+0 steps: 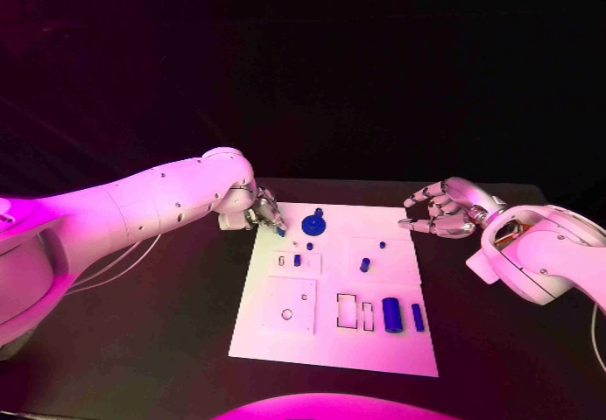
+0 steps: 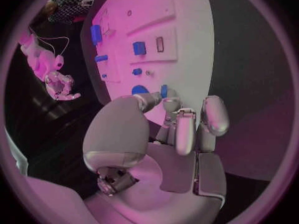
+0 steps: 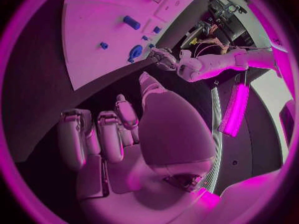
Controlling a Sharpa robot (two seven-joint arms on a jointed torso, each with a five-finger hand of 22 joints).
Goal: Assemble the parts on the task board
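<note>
1. Board (image 1: 331,341): flat white plate w/ rectangular cutouts, on black surface (image 1: 151,350).
2. Left hand (image 1: 263,210) at board's far-left corner; fingers (image 2: 167,103) pinch small blue part (image 2: 164,90).
3. Right hand (image 1: 442,210) off board's far-right edge, fingers curled, holding nothing.

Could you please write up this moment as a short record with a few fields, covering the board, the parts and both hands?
board: white task board flat on the black table
parts: round blue part near the board's far edge; two long blue parts side by side near its right edge; small blue pieces in the middle
left hand: left hand at the board's far left corner, pinching a small blue piece
right hand: right hand beyond the board's right edge, fingers curled, holding nothing
</note>
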